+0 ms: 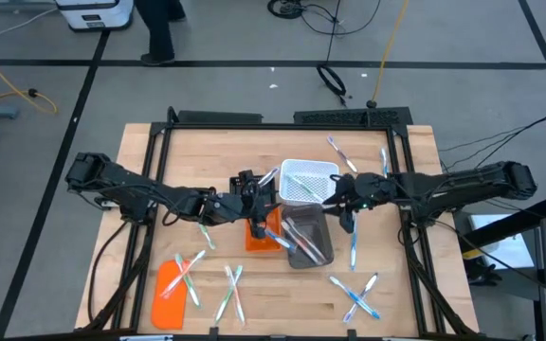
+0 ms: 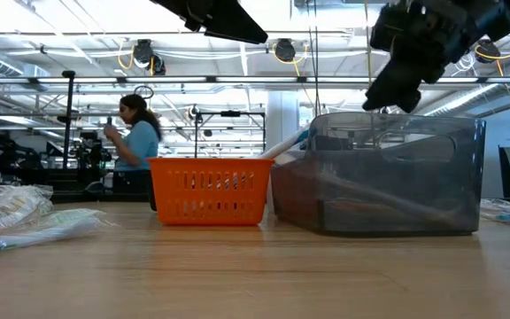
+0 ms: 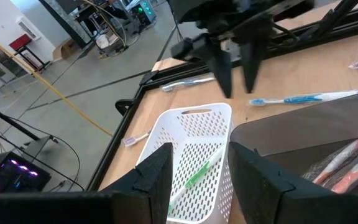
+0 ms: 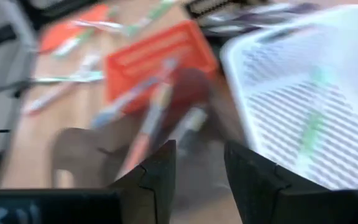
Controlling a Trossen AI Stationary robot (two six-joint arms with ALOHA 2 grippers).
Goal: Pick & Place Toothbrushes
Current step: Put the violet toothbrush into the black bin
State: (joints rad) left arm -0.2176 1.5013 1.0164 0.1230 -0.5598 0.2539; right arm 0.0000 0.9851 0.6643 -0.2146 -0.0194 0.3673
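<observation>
Toothbrushes lie scattered on the table: a crossed pair (image 1: 358,298) near the front right, others (image 1: 230,289) near the front left, one blue (image 3: 303,98) beyond the baskets. More lie in the grey bin (image 1: 306,237), and a green one (image 3: 197,174) lies in the white basket (image 1: 306,180). My left gripper (image 3: 201,180) hovers open at the white basket's left side, above the orange basket (image 1: 262,235). My right gripper (image 3: 235,71) hangs partly open above the table at the white basket's right side, with nothing between its fingers.
A flat orange lid (image 1: 172,281) with toothbrushes across it lies at the front left. The four containers stand close together mid-table. Packaged toothbrushes (image 2: 25,217) lie at the low view's left. A person (image 2: 135,146) stands in the room behind the table.
</observation>
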